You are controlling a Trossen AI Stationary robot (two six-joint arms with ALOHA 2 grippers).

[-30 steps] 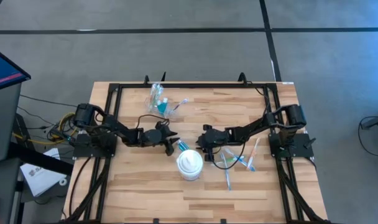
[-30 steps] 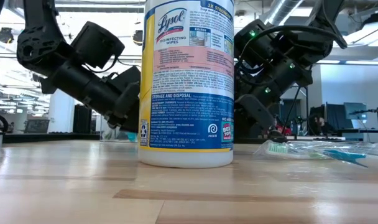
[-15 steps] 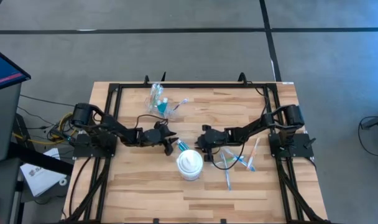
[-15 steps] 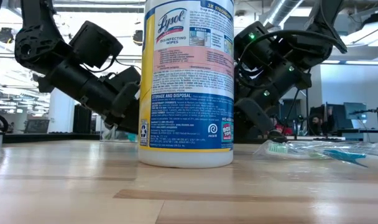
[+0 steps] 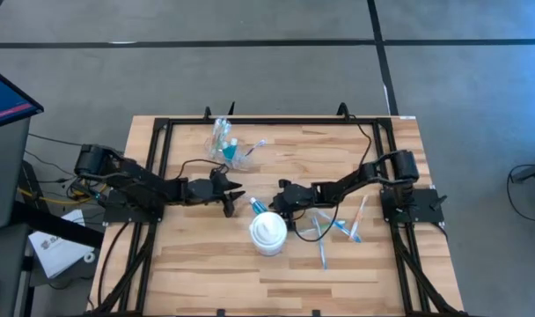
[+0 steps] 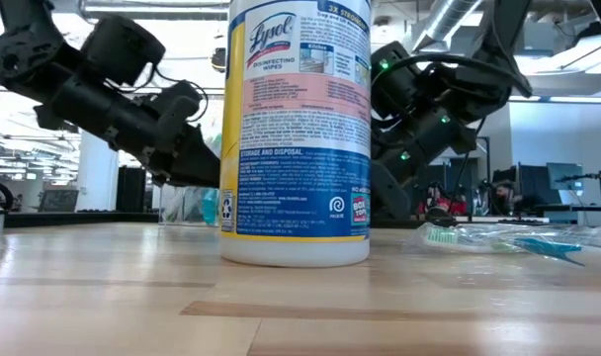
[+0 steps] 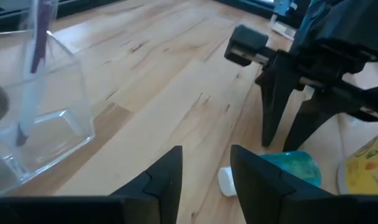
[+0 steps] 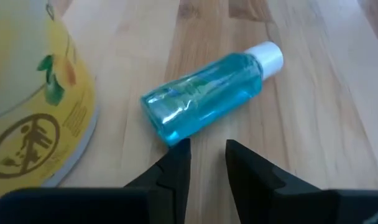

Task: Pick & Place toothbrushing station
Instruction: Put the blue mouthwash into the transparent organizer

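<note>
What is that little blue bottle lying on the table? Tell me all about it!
The little blue bottle is clear plastic filled with bright blue liquid, with a white cap at one end. It lies flat on its side on the wooden table, close to the big wipes tub without touching it. The right gripper hovers just in front of it, and the left gripper points at it from the other side. Nothing holds it.

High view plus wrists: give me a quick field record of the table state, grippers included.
blue bottle: lying on its side, white cap on, beside the wipes canister
right gripper: at the bottle, fingers apart, holding nothing
left gripper: across the bottle from it, fingers apart, empty
clear cup: at the table's far edge, brushes inside
loose toothbrushes: under the right arm
</note>
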